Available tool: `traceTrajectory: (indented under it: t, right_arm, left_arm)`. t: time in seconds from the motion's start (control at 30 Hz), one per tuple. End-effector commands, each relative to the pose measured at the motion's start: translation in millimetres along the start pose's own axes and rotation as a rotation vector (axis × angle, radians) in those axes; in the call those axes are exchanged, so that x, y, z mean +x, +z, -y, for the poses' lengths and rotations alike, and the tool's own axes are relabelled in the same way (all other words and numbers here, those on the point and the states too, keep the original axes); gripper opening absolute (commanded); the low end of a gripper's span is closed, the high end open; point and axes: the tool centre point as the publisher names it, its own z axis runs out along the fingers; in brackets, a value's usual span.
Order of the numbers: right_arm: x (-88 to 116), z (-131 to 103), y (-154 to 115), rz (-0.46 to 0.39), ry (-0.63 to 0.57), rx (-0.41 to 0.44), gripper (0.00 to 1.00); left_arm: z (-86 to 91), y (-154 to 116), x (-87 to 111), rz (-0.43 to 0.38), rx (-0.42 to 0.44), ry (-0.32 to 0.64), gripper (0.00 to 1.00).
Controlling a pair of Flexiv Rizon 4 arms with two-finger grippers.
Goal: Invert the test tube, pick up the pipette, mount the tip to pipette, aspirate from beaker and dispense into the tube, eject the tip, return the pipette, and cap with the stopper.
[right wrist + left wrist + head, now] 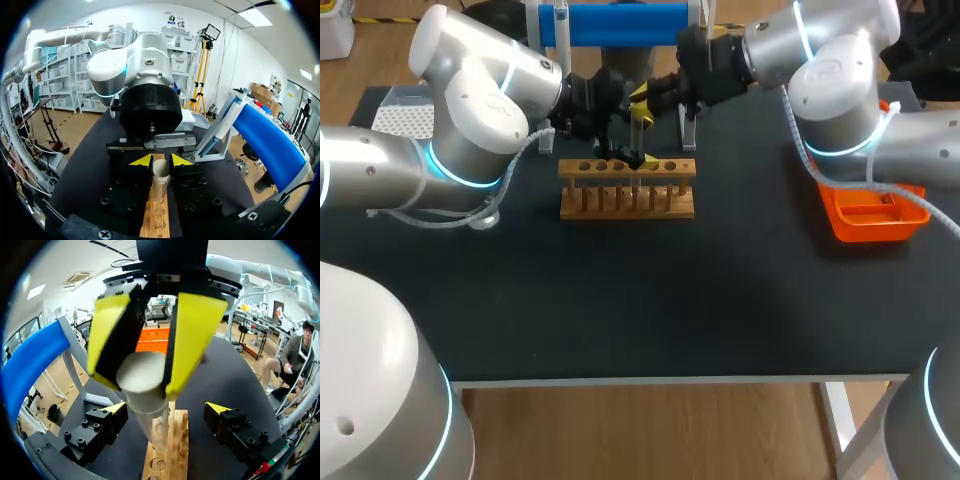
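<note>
Black table (720,290), rack (627,190) centre; tube (160,182) roughly upright over rack, clenched in right gripper (161,161); left gripper (167,410) released, tips flanking tube, facing right gripper.

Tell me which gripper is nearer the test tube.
Right. The right gripper is shut on the test tube over the rack; the left gripper is open, flanking it without touching.

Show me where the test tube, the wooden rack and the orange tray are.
test tube (160,182): right wrist view, wall below its upper end.
wooden rack (620,208): head view, lower front bar.
orange tray (860,228): head view, front wall.
</note>
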Motion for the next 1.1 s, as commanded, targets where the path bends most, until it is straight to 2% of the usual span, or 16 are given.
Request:
traceTrajectory:
  t: [0.03,0.67,0.77,0.8,1.1]
  right_arm:
    - [-0.1,1.8,1.5,-0.001,0.001,0.003,0.0]
    - [5.2,9.4,2.6,-0.005,0.001,0.026,0.0]
    - [5.4,10.0,2.0,0.002,0.006,0.027,0.54]
    - [5.0,10.0,0.9,0.009,0.01,0.022,0.98]
    - [-2.0,8.0,-20.3,0.031,0.036,-0.131,1.0]
  left_arm:
    - [0.1,-0.4,-0.6,-0.003,-0.001,0.0,1.0]
    - [0.1,-0.4,-0.6,-0.003,-0.001,0.0,1.0]
    - [0.1,-0.4,-0.6,-0.003,-0.001,0.0,1.0]
    - [0.1,-0.4,-0.6,-0.003,-0.001,0.0,1.0]
    - [0.1,-0.4,-0.6,-0.003,-0.001,0.0,1.0]
